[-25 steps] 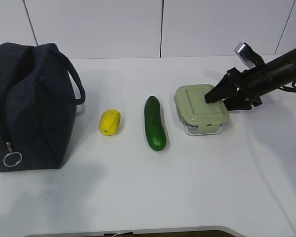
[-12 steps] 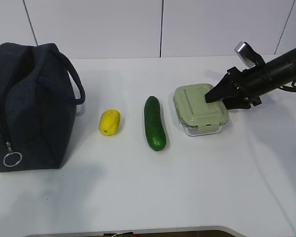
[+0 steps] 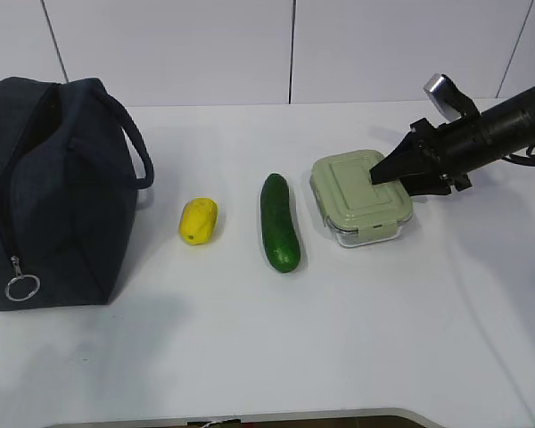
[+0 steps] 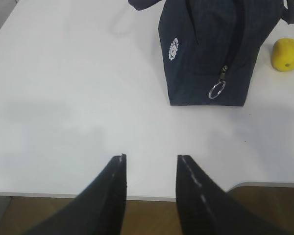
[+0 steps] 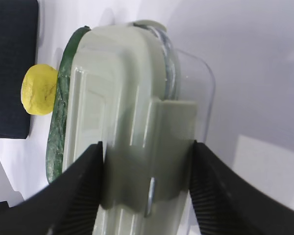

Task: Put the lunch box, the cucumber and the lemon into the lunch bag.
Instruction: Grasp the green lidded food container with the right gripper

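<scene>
Right hand [image 3: 385,171] has its two dark fingers on either side of the lunch box [image 3: 361,196], pressing against the clip end of the lid; in the right wrist view the ribbed pads [image 5: 77,188] touch both sides, so it looks like a grip on the box, which rests on the white worktop [image 3: 339,339]. Left hand [image 4: 149,169] hangs open over bare worktop, holding nothing.

As I judge it, the task is only at its first step. Nothing is in the lunch bag [image 3: 49,192], which stands far from the right hand, at the other end of the row, with its zipper and silver ring pull [image 3: 22,287] visible. Just beyond the box lies the cucumber [image 3: 279,223], and further on the lemon [image 3: 199,220], near the bag. All three things are left to place.

The box has a pale green lid with rounded corners and raised ridges over a clear body. The cucumber is dark, smooth and long. The lemon is small, yellow and oval. The bag is dark, soft fabric with loop handles.
</scene>
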Controlling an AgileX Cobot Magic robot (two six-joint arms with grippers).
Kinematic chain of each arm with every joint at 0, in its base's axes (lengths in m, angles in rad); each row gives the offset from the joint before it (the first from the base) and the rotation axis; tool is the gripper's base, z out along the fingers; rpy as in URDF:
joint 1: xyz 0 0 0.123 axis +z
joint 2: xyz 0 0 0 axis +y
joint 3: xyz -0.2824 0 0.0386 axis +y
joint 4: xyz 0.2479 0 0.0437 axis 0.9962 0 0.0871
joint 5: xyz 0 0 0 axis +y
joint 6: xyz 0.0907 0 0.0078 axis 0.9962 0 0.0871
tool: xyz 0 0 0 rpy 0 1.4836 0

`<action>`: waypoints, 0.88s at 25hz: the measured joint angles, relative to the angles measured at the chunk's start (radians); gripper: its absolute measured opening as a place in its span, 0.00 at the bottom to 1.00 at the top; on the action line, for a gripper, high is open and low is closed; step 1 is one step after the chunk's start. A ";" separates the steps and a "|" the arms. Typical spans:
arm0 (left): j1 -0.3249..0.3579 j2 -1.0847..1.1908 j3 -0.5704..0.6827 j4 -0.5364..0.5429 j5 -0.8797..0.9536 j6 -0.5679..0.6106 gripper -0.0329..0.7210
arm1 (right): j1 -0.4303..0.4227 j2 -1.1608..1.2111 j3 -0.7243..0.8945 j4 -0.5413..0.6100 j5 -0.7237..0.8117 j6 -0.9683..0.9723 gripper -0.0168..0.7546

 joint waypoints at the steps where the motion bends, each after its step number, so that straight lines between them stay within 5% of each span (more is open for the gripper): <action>1: 0.000 0.000 0.000 0.000 0.000 0.000 0.36 | 0.000 0.000 0.000 0.002 0.000 0.000 0.56; 22: 0.000 0.000 0.000 0.000 0.000 0.000 0.36 | 0.000 0.000 0.000 0.006 0.002 0.048 0.52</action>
